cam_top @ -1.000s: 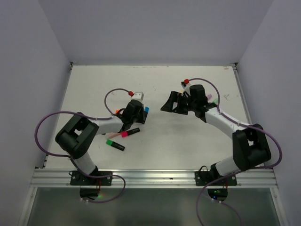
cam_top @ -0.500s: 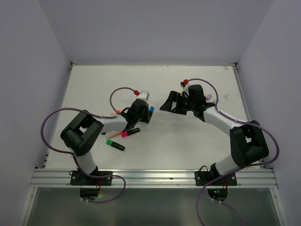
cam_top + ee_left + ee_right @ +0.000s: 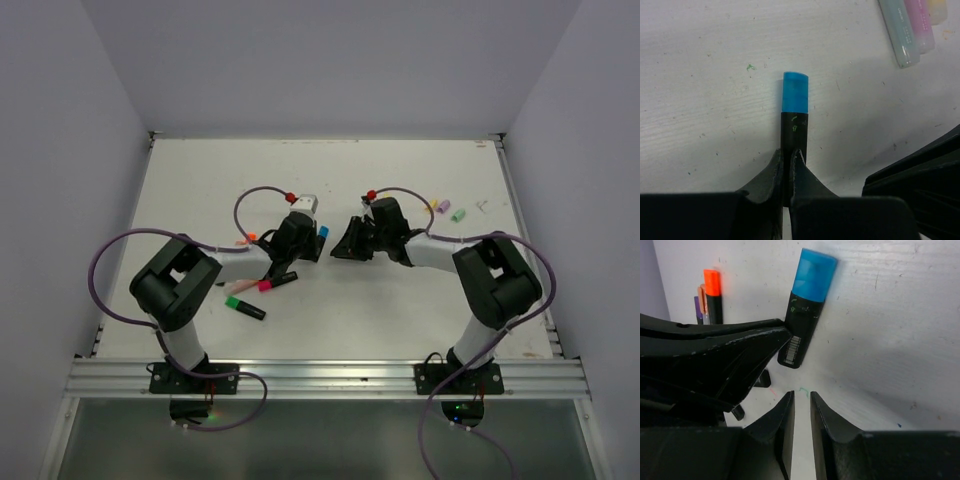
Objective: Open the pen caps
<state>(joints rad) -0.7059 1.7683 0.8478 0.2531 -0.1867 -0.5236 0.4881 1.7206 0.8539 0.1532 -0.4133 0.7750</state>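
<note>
Big white table [image 3: 200, 180] under both arms. The left gripper [image 3: 788, 155] is clamped tight on the black barrel of a pen [image 3: 794, 127] near the table's middle. Its cyan cap [image 3: 795, 91] is on and points toward the back of the table; the right gripper's fingers are pinched almost together on nothing, close to the pen but not touching. Loose pens [image 3: 247, 309] lie by the left arm, caps seemingly on.

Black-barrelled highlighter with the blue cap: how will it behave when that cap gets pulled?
The black-barrelled plastic highlighter looks rigid, so it likely won't flex. The left gripper pinches the barrel away from the cap, so it may pivot or slip under a pull. Its blue plastic cap looks smooth, probably slippery.
</note>
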